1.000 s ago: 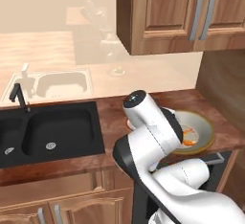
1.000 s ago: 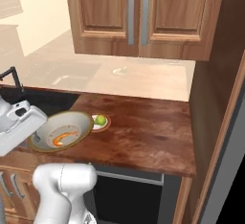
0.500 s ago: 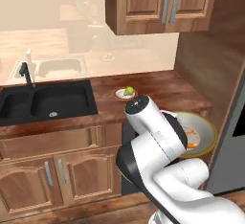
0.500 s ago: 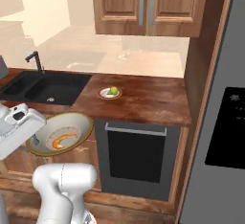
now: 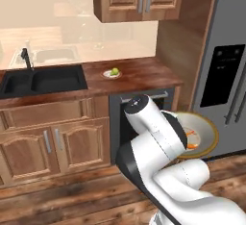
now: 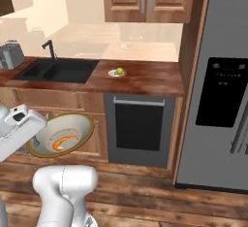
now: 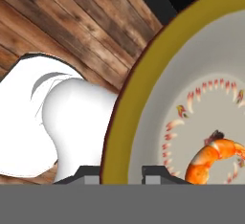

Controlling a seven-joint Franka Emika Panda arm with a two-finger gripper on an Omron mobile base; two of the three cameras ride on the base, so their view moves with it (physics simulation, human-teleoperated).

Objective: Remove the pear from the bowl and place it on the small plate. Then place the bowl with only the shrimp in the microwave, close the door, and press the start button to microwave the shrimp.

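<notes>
My gripper (image 7: 122, 173) is shut on the tan-gold rim of the cream bowl (image 7: 128, 113), one finger on each side of the rim. The bowl (image 6: 73, 123) hangs tilted in the air over the wooden floor, away from the counter. An orange shrimp (image 7: 210, 158) lies inside it, the same shrimp (image 6: 60, 142) (image 5: 191, 145) in both base views. My arm hides part of the bowl (image 5: 209, 131) in the left base view. The pear (image 5: 115, 71) (image 6: 118, 71) sits on the small red-rimmed plate (image 5: 107, 75) (image 6: 112, 74) on the counter. The microwave and its door are out of view.
A black sink (image 5: 43, 80) with a faucet (image 5: 25, 58) is set in the counter at left. Below the plate is a dark appliance front (image 6: 140, 126). A grey fridge (image 6: 218, 85) stands at the right. A toaster (image 6: 9, 54) sits at the far left.
The whole scene has shifted: the base has backed away from the counter and the fridge has come into view. The bowl with the shrimp stays in my gripper.
</notes>
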